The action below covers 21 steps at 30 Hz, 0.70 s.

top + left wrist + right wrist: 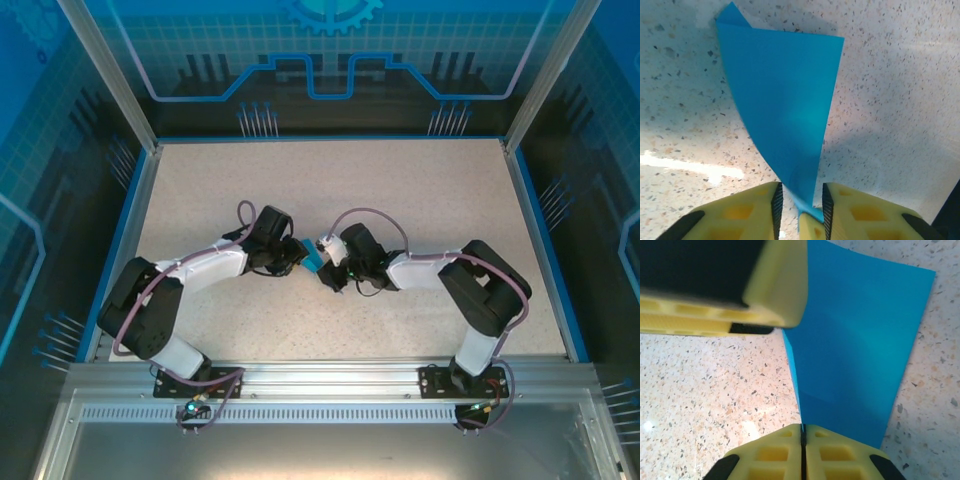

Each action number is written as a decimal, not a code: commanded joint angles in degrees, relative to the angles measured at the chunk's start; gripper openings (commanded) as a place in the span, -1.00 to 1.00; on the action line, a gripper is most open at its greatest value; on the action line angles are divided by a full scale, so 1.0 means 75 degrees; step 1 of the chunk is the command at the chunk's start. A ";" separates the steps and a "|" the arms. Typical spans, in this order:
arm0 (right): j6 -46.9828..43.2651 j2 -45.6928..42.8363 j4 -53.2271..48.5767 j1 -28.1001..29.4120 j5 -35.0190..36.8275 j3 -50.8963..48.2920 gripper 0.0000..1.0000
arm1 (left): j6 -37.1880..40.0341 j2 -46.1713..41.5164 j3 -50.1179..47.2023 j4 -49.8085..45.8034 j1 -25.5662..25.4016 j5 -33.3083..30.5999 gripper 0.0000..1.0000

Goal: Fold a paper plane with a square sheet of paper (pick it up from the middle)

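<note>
Since the blue sheet of paper (315,262) is thin and limp, it is held up off the counter (400,190), near its middle, where the two arms meet; I take that as a way to work a fold in the air. The right end effector (803,432) has its fingers pressed together on the sheet's lower edge, and the paper rises from them in a curved, half-folded wing. The left end effector (800,200) faces it with fingers apart, the sheet's narrow end hanging in the gap beside one pad, apparently ready to pinch.
</note>
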 commanded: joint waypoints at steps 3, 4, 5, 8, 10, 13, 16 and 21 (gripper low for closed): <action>0.0962 0.0439 0.0042 -0.0352 -0.1427 0.0358 -0.89 | 0.0592 -0.0837 -0.0066 -0.0070 0.0080 -0.0441 0.07; 0.1174 0.0500 0.0060 -0.0395 -0.1586 0.0404 -0.89 | 0.0753 -0.0973 -0.0128 0.0014 0.0075 -0.0448 0.15; 0.1318 0.0549 0.0067 -0.0422 -0.1766 0.0449 -0.89 | 0.0877 -0.1102 -0.0194 0.0091 0.0076 -0.0452 0.20; 0.1807 0.0663 0.0164 -0.0498 -0.2215 0.0507 -0.88 | 0.1273 -0.1442 -0.0498 0.0325 0.0083 -0.0548 0.29; 0.2119 0.0711 0.0212 -0.0527 -0.2430 0.0769 -0.88 | 0.1535 -0.1647 -0.0777 0.0545 0.0082 -0.0659 0.34; 0.2462 0.0832 0.0094 -0.0554 -0.2606 0.1002 -0.86 | 0.1858 -0.1851 -0.1125 0.0771 0.0095 -0.0851 0.36; 0.2691 0.0988 -0.0082 -0.0552 -0.2690 0.1235 -0.85 | 0.2024 -0.1925 -0.1497 0.1188 0.0104 -0.0928 0.38; 0.2780 0.1237 -0.0323 -0.0564 -0.2672 0.1535 -0.85 | 0.2168 -0.1851 -0.1849 0.1740 0.0116 -0.0929 0.35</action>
